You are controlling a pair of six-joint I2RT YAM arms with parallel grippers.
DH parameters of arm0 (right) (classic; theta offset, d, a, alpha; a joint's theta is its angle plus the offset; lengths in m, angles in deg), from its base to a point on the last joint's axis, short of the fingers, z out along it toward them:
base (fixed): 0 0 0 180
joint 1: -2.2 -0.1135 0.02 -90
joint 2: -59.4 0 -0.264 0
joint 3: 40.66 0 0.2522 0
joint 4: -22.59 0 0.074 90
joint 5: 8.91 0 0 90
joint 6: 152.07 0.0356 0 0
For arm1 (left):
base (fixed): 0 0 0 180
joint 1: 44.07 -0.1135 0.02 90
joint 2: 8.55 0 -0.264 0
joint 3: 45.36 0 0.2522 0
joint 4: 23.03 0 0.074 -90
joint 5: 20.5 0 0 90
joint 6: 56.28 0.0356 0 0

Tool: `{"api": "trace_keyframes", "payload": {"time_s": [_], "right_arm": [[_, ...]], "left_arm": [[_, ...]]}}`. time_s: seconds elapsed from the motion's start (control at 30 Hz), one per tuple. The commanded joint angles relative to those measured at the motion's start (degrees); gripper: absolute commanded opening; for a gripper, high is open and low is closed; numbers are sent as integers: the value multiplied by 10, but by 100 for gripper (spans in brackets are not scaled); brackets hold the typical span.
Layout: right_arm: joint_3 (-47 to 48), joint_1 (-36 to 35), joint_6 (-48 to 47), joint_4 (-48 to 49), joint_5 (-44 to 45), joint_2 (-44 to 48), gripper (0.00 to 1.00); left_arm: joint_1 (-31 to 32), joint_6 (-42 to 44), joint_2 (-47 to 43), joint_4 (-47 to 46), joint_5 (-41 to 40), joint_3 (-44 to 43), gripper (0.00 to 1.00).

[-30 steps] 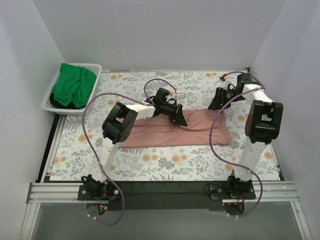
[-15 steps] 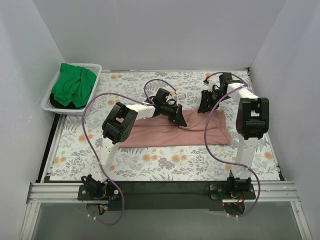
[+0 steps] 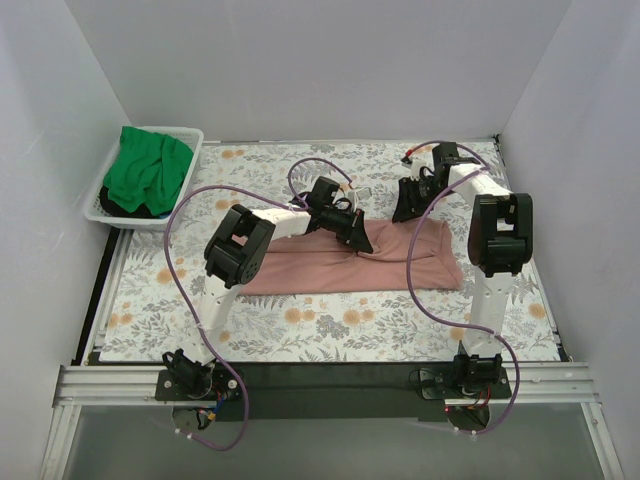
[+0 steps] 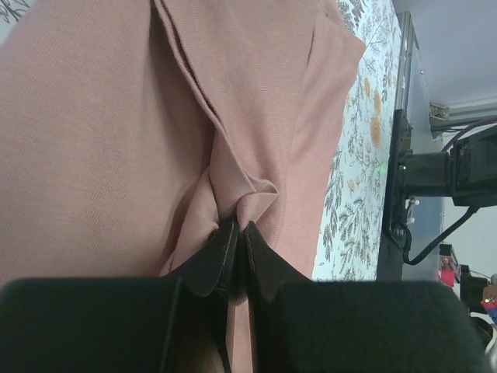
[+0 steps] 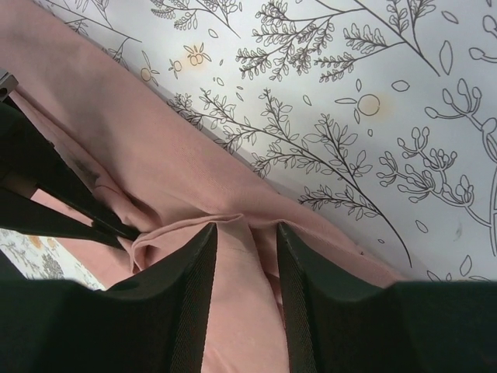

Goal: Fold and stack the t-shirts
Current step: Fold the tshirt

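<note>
The salmon-pink t-shirt [image 3: 300,268] lies folded in a long strip across the middle of the floral cloth. My left gripper [image 3: 364,243] is shut on a bunched pinch of its pink cloth [image 4: 93,116], seen between the jaws in the left wrist view [image 4: 239,227]. My right gripper [image 3: 405,212] is open at the shirt's far edge, its jaws standing either side of a raised pink fold [image 5: 155,155] in the right wrist view [image 5: 247,229]. The green t-shirt [image 3: 148,168] lies crumpled in the white basket at the far left.
The white slotted basket [image 3: 192,134] stands at the far left corner. The floral grey-and-orange cloth [image 3: 330,320] covers the table. White walls close in the left, back and right sides. Purple cables loop from both arms over the shirt.
My right arm has swung left and come down to the far edge of the pink shirt. My left gripper has stayed put, still pinching the cloth.
</note>
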Motion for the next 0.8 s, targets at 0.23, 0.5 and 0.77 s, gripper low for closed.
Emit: {"api": "trace_keyframes", "payload": {"time_s": [0.23, 0.5, 0.77], "right_arm": [[14, -2, 4, 6, -27, 2, 13], [2, 1, -3, 6, -35, 27, 1], [-2, 10, -8, 5, -42, 49, 1]], "left_arm": [[0, 11, -42, 23, -24, -23, 13], [-7, 11, -50, 24, -32, -32, 28], [-10, 4, -49, 14, -38, -41, 32]]}}
